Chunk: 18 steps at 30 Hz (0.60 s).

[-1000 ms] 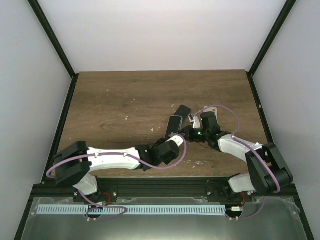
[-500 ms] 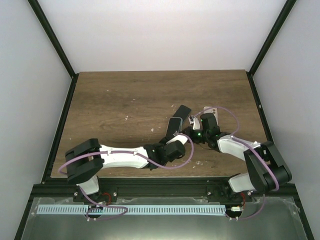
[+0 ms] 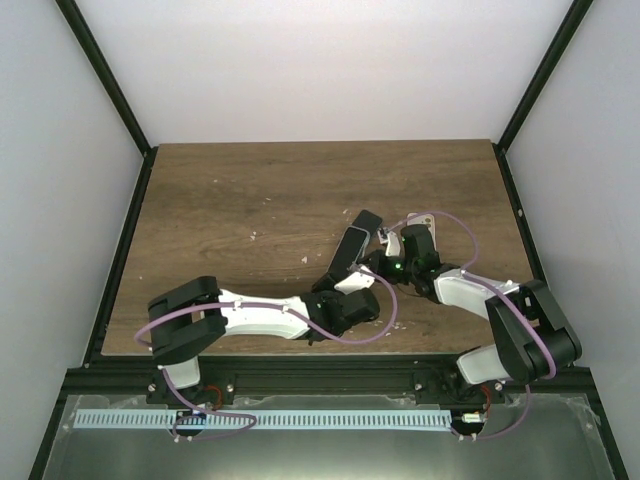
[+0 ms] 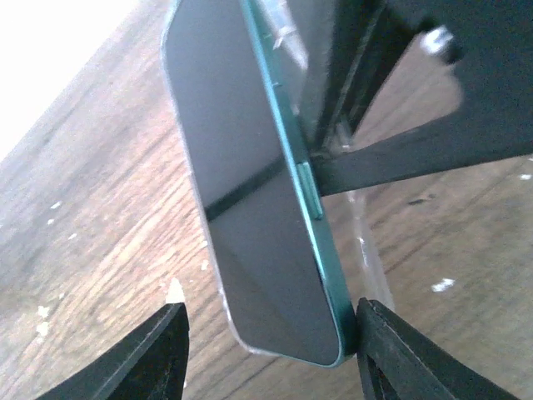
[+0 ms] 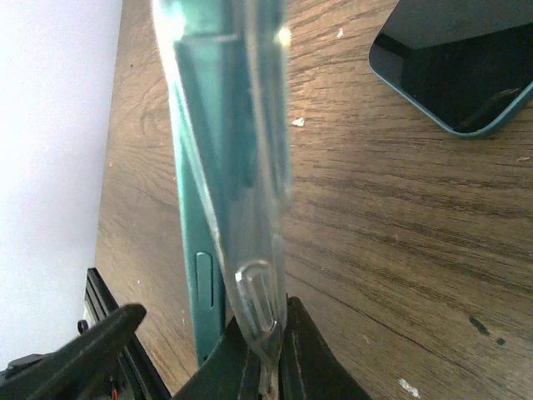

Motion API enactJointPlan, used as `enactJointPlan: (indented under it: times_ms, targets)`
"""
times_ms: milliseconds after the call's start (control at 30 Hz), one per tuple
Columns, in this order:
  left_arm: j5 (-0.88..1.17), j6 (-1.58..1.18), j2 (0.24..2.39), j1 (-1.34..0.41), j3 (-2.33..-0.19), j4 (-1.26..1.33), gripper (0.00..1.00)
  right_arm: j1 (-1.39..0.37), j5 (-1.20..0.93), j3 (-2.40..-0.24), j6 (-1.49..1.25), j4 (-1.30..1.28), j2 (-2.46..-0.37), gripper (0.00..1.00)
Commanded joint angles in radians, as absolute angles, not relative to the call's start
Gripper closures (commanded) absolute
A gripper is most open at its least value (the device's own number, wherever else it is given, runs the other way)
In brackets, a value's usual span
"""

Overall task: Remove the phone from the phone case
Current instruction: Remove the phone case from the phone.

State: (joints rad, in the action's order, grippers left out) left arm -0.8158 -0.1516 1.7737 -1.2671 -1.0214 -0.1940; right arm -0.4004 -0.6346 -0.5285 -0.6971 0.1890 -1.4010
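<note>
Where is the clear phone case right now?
The clear case is right of the table's centre, pinched at its rim by the right gripper; the teal phone sits beside it on the left in the right wrist view.

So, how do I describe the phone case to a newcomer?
On the wooden table, look right of centre. The phone case is the see-through shell in the right end effector; the phone against it and the second phone nearby are dark, green-edged.

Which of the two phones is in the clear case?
The phone on edge, with the case against its back; the other phone lies flat on the table, no case visible.
</note>
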Motion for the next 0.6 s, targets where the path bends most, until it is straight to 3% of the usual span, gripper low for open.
enactJointPlan:
  times_ms: [0,367,567]
  targets:
    - [-1.069,-0.215,1.833,-1.218,-1.021,-0.340,0.45,-0.408,-0.792,-0.560,-0.703,0.184,-1.402,0.99]
    - [-1.030,-0.184,1.782,-1.211,-1.008,-0.314,0.99,-0.408,-0.781,-0.568,-0.688,0.182,-1.408,0.99]
    - [-0.942,-0.287,1.675,-1.214,-1.006,-0.347,1.00,-0.408,-0.642,-0.579,-0.636,0.139,-1.351,0.99]
